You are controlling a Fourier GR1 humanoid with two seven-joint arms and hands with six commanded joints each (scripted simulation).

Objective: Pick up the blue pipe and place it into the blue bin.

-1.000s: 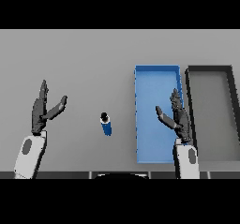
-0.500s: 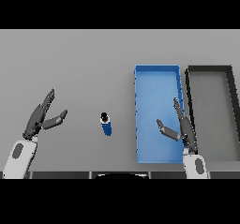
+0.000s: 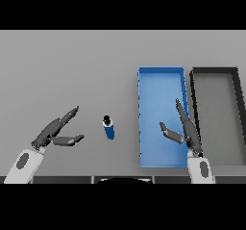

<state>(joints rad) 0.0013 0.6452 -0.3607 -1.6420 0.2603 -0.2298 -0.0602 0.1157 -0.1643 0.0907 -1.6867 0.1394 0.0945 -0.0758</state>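
Observation:
The blue pipe (image 3: 109, 127), short with a dark cap at its top, stands upright on the grey table (image 3: 72, 70) near the middle front. My left hand (image 3: 55, 132) is open at the left, its fingers pointing toward the pipe and its thumb about a hand's width short of it. The blue bin (image 3: 161, 75) stands to the right of the pipe, with nothing in it. My right hand (image 3: 185, 130) hangs open over the bin's near right corner, fingers straight and pointing away from me.
A dark grey bin (image 3: 216, 72) stands against the blue bin's right side, reaching to the table's right edge.
My left hand has dropped lower and swung its fingers right toward the pipe. My right hand has drawn back toward me and turned edge-on. The pipe has not moved.

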